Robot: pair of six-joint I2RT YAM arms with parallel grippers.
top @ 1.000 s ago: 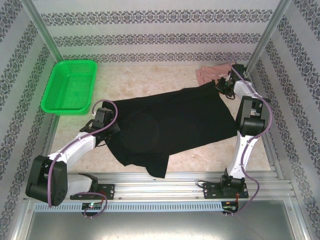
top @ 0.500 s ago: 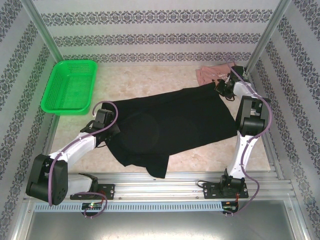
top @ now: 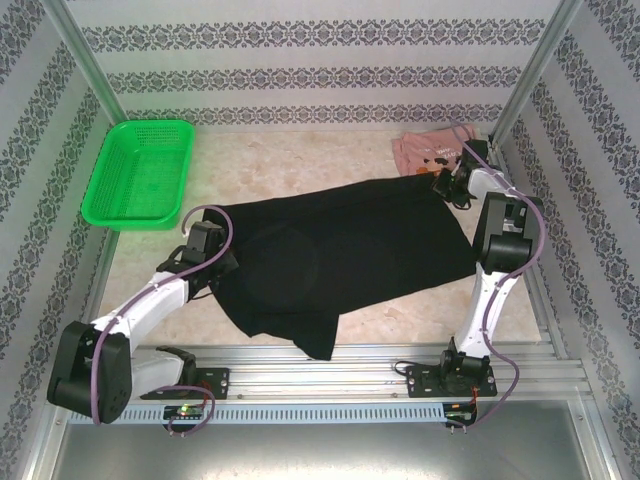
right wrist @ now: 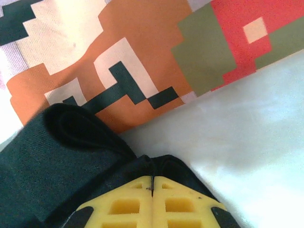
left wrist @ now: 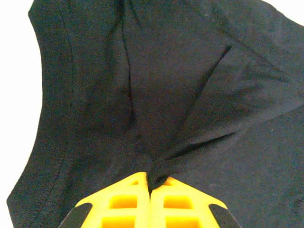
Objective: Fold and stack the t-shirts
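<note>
1. Where things stand: the black t-shirt (top: 340, 250) is spread slantwise across the middle of the tabletop (top: 300, 160), running from the left tool (top: 222, 262) to the right tool (top: 440, 183). Both tools are pressed together, each pinching a bit of the black cloth. The pink t-shirt (top: 425, 152) is folded in the far right corner.
2. Biggest worry imo: the left wrist view shows the left tool (left wrist: 151, 183) holding just a tiny tuck of the black t-shirt (left wrist: 190, 95), with creases fanning out from it. A hard tug and that tuck probably slips right out, so half the shirt flops.
3. The right tool (right wrist: 152, 183) is working just beside the pink t-shirt (right wrist: 133, 61). The rolled black edge (right wrist: 57, 152) looks like it's touching the print. Any drag toward that corner could catch the pink one and haul it along.
4. One flap of the black shirt reaches the near edge of the tabletop by the rails. Pull it the wrong way and it could slide off or snag.
5. If the two arms don't move evenly, the shirt twists and the fold comes out crooked.
6. The green basket (top: 140, 172) is well apart, so no trouble there.
</note>
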